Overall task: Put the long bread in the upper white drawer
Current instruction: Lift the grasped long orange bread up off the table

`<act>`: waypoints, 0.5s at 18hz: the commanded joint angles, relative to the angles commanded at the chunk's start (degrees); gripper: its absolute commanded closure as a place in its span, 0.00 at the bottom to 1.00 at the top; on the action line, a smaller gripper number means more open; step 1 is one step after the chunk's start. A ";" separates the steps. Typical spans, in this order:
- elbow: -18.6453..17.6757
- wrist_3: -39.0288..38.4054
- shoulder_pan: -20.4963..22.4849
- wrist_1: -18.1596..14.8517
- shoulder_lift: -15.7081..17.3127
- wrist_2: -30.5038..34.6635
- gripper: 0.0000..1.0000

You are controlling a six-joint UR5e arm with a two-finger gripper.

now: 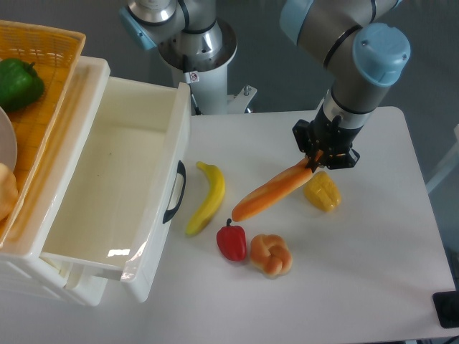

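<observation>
My gripper (313,166) pinches one end of the long bread (272,192), near the yellow pepper, away from the upper white drawer (154,258)

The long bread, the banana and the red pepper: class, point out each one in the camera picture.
long bread (269,195), fixed camera view, on the middle of the loaf.
banana (209,199), fixed camera view, on the middle of its curved body.
red pepper (232,243), fixed camera view, on the middle of its red body.

Open drawer (107,179): interior bare, unobstructed from above. Between it and the bread (272,193) lies a banana (208,197); red pepper (231,241) and bun (270,254) crowd the table's (344,287) front side.
</observation>
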 joint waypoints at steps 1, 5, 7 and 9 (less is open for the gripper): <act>-0.44 0.00 -0.09 0.00 0.00 0.18 1.00; -0.09 -0.09 0.00 -0.18 0.00 0.09 1.00; 0.09 -0.09 0.00 -0.09 -0.26 0.27 1.00; 0.18 -0.17 0.00 -0.17 -0.09 0.44 1.00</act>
